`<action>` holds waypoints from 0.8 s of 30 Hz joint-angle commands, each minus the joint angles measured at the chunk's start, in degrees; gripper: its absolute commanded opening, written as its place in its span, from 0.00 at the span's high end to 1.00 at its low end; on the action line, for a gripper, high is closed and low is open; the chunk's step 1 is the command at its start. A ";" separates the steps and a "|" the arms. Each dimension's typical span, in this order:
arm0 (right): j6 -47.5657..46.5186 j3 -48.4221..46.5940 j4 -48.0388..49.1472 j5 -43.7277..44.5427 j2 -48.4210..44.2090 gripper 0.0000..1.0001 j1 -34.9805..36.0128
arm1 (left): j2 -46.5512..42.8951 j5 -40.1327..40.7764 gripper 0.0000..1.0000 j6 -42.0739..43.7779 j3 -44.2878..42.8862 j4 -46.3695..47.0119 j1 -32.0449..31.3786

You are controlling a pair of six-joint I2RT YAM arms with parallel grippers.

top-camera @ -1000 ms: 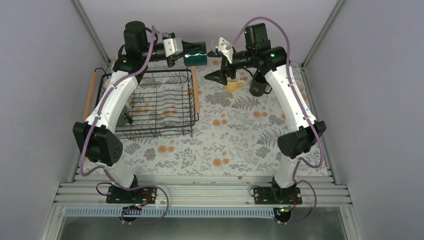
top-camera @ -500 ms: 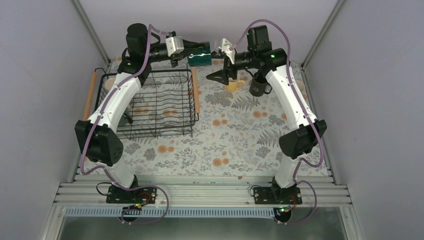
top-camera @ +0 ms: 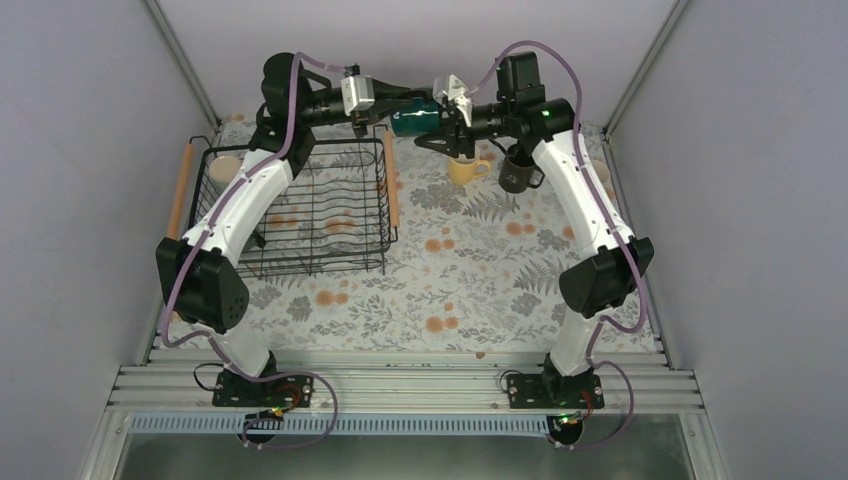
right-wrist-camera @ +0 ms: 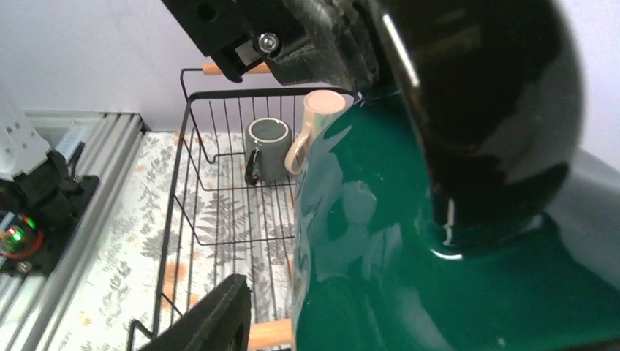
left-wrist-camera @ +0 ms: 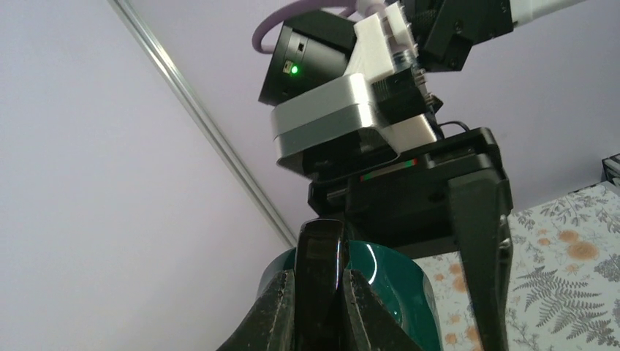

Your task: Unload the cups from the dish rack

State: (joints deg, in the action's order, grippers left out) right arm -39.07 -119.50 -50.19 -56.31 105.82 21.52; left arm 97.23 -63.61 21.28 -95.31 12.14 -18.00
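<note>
Mid-air: dark teal cup [top-camera: 412, 121] above worktop [top-camera: 450, 290], just past far-right corner of dish rack [top-camera: 330, 141]. L end effector [left-wrist-camera: 319, 292] clamped on its rim or handle, can't tell which. R end effector [top-camera: 440, 120] partly open and closing, straddling the cup. Yellow cup [top-camera: 462, 170] & black cup [top-camera: 515, 176] stand on worktop nearby. Grey-green cup [right-wrist-camera: 267, 142] sits in rack.

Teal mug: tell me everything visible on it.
The teal mug is glossy dark green-blue, ceramic by its look, with a black shiny section. It hangs in the air past the dish rack's far right corner, off the table. The left gripper pinches a dark strip of it, jaws shut. The right gripper flanks it, jaws open.
</note>
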 commanded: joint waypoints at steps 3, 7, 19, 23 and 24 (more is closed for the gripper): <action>1.14 -0.12 1.30 -1.84 -1.62 0.75 -0.60 | 0.38 -1.52 0.98 -0.63 -0.73 7.50 -0.94; 1.67 0.65 1.52 0.07 -2.11 0.96 -0.68 | 0.58 -1.81 0.97 1.60 -0.75 5.46 -0.96; -1.83 -1.53 -5.33 16.91 -0.81 0.97 -3.92 | -3.50 11.24 0.17 26.47 -0.04 -16.43 1.11; -3.45 -1.52 -10.58 26.48 1.31 0.97 -7.76 | -4.82 14.87 0.01 32.81 -1.35 -23.32 4.75; -3.57 -0.84 -11.76 27.95 1.47 0.97 -9.29 | -5.18 16.11 0.00 33.94 -1.52 -24.67 5.83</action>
State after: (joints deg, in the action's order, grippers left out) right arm -39.72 -119.00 -58.04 -38.20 106.06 16.51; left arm 94.94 -52.31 45.82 -95.13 -4.56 -15.92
